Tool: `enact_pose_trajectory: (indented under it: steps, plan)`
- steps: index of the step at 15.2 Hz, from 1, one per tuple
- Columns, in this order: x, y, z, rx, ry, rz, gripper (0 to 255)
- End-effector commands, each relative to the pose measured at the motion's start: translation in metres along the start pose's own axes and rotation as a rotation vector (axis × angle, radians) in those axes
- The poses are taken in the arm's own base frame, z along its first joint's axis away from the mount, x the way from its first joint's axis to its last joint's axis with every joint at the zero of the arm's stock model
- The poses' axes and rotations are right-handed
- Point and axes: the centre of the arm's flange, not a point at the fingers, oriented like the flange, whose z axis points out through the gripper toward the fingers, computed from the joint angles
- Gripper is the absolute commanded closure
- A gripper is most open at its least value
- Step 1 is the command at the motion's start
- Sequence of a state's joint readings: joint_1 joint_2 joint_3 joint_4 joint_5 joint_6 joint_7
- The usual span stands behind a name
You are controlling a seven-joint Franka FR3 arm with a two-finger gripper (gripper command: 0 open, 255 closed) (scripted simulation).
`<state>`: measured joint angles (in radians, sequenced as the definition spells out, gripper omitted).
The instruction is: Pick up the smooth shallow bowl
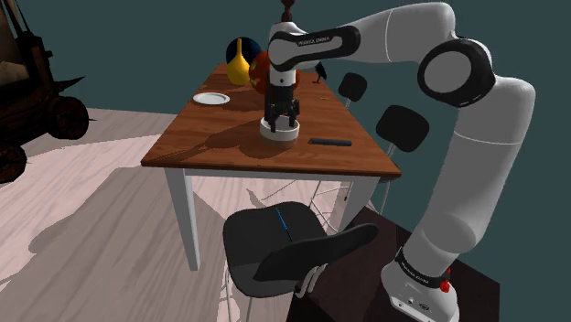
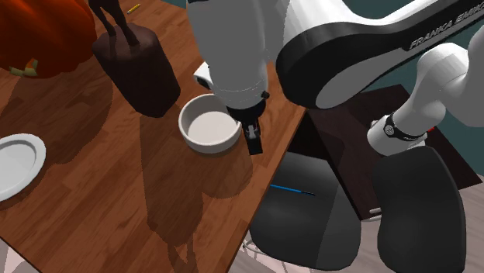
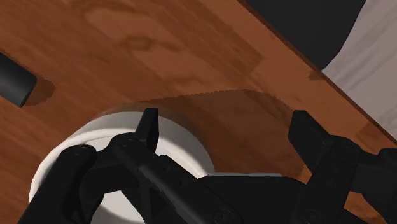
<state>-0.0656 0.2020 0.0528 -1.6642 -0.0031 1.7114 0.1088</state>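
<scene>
Your pincer [image 3: 228,127] is hanging spread over the white bowl [image 3: 184,145], one finger above its inside and one outside the wall, pinching nothing. The bowl is sitting on the wooden surface [image 1: 229,137], near the edge by the chair [image 2: 310,221]. If you're dropping off-centre, a fingertip is likely hitting the rim and shoving the bowl. The smooth wall may be slipping on the lift.
</scene>
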Motion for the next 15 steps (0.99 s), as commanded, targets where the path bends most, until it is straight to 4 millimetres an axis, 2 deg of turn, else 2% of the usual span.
enact_pose_trajectory:
  steps: [1,7,8,15]
  plan:
    - [0.028,0.0,0.0,0.0,0.002,0.002,0]
    - [0.106,0.001,0.001,0.0,0.009,0.008,0]
    - [0.108,0.001,0.001,0.0,0.009,0.008,0]
    - [0.114,0.0,0.04,0.0,0.009,0.008,0]
